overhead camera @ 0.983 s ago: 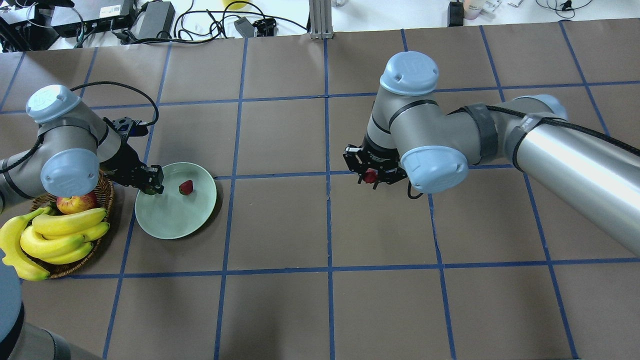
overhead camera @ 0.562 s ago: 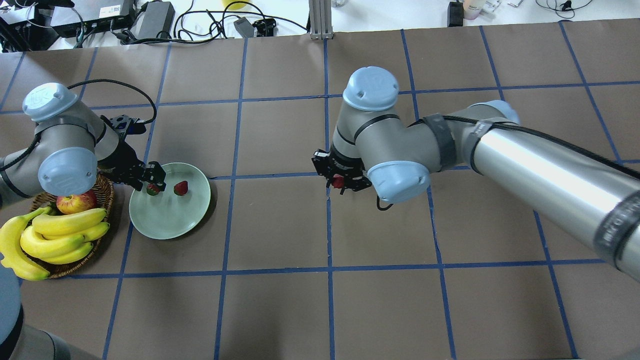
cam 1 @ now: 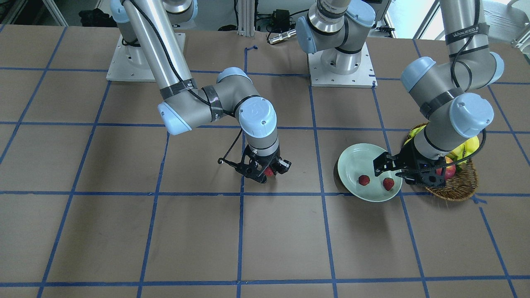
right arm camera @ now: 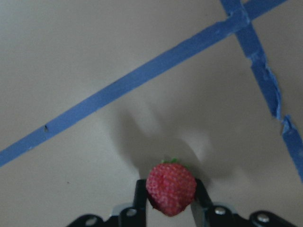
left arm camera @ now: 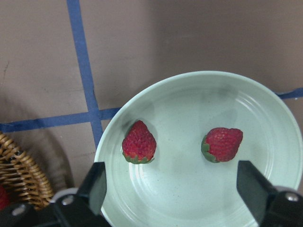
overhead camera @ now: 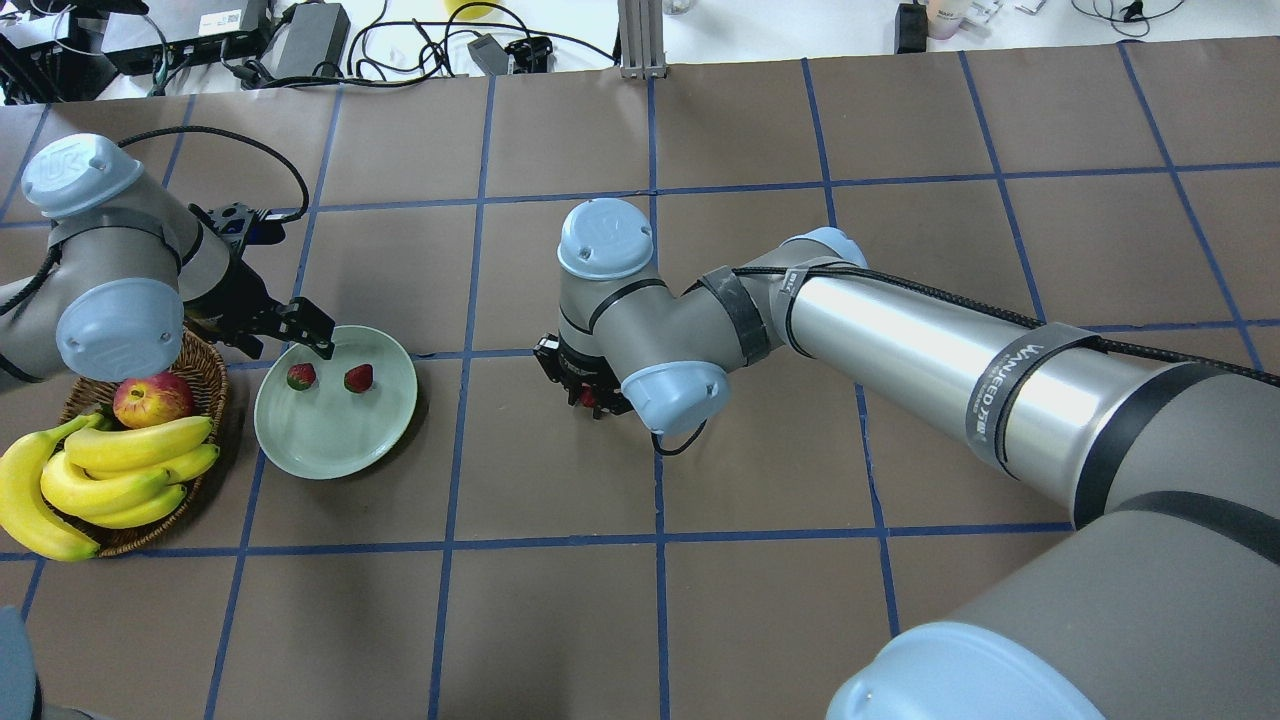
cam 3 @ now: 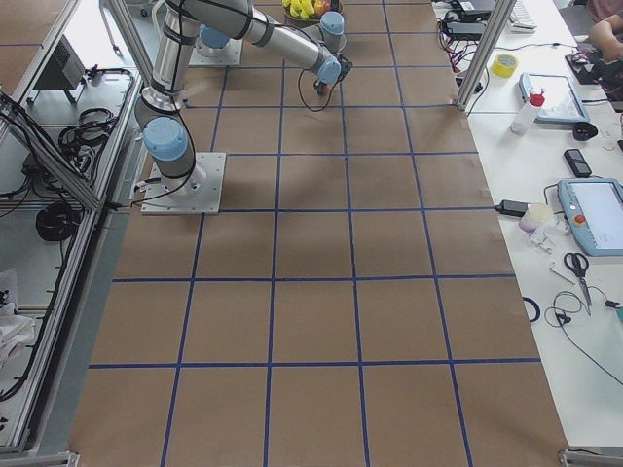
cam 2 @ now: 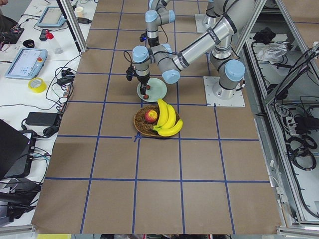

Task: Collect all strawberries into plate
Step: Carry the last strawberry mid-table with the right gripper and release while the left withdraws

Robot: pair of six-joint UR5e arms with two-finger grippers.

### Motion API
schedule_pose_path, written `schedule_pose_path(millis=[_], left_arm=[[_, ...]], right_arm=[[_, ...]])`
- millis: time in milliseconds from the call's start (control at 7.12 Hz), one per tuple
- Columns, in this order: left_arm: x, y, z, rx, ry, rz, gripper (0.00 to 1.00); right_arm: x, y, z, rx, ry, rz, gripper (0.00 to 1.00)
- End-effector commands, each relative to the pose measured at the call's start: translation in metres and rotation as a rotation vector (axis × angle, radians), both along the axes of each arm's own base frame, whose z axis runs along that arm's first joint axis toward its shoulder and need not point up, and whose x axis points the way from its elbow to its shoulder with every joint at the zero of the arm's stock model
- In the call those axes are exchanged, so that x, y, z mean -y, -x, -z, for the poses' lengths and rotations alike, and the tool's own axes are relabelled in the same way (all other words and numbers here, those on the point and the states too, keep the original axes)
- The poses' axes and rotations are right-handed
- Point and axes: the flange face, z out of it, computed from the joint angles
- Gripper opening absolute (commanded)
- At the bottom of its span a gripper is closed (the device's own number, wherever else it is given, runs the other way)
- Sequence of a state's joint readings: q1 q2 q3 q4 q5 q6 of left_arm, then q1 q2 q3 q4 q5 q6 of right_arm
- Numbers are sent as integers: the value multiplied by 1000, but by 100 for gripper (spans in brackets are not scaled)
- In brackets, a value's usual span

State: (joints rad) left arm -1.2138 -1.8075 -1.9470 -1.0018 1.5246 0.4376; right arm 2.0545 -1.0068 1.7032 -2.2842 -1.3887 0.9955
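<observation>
The mint-green plate (overhead camera: 330, 440) lies at the left of the table and holds two strawberries (overhead camera: 300, 376) (overhead camera: 358, 378). In the left wrist view both berries (left arm camera: 138, 143) (left arm camera: 222, 144) lie on the plate (left arm camera: 189, 109). My left gripper (overhead camera: 285, 335) is open and empty, just above the plate's far-left rim; its fingers (left arm camera: 97, 184) stand wide apart. My right gripper (overhead camera: 585, 395) is shut on the third strawberry (right arm camera: 170, 189) and holds it above the table, right of the plate. The front view shows the plate (cam 1: 360, 159), left gripper (cam 1: 393, 169) and right gripper (cam 1: 267, 170).
A brown wicker basket (overhead camera: 205, 370) with bananas (overhead camera: 110, 470) and a red-yellow apple (overhead camera: 152, 398) stands right against the plate's left side, under my left arm. Blue tape lines grid the brown table.
My left gripper let a strawberry go onto the plate and drew back; the plate slid slightly left. My right arm carried its strawberry leftward toward the plate.
</observation>
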Motion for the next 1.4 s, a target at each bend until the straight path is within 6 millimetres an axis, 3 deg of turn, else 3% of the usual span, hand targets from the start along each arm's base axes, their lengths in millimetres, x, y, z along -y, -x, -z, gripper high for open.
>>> schedule_pose_path(millis=[0, 140, 281, 421, 562, 702, 843, 983, 1124, 1264], left_arm=[[-7, 6, -21, 5, 10, -10, 97], [-7, 18, -27, 6, 18, -2, 97], [-8, 39, -33, 12, 27, -7, 97], [-8, 69, -32, 0, 25, -33, 97], [-8, 116, -25, 1, 17, -130, 97], [-15, 185, -28, 10, 42, -120, 97], [-18, 241, -36, -10, 92, -153, 98], [-16, 275, -32, -28, 98, -164, 99], [-26, 314, -12, -24, 85, -108, 98], [-31, 336, 5, -28, 88, -59, 99]], right_arm=[[4, 0, -20, 12, 26, -16, 100], [8, 13, -47, 26, 68, -59, 100], [28, 56, -84, 0, 83, -74, 100], [45, 113, -123, 0, 95, -142, 100], [54, 166, -160, -7, 91, -184, 100], [59, 216, -198, -25, 73, -255, 100], [62, 253, -227, -73, 57, -319, 100], [59, 270, -254, -114, 68, -360, 100], [47, 274, -289, -138, 112, -408, 100], [28, 274, -311, -139, 129, -445, 100]])
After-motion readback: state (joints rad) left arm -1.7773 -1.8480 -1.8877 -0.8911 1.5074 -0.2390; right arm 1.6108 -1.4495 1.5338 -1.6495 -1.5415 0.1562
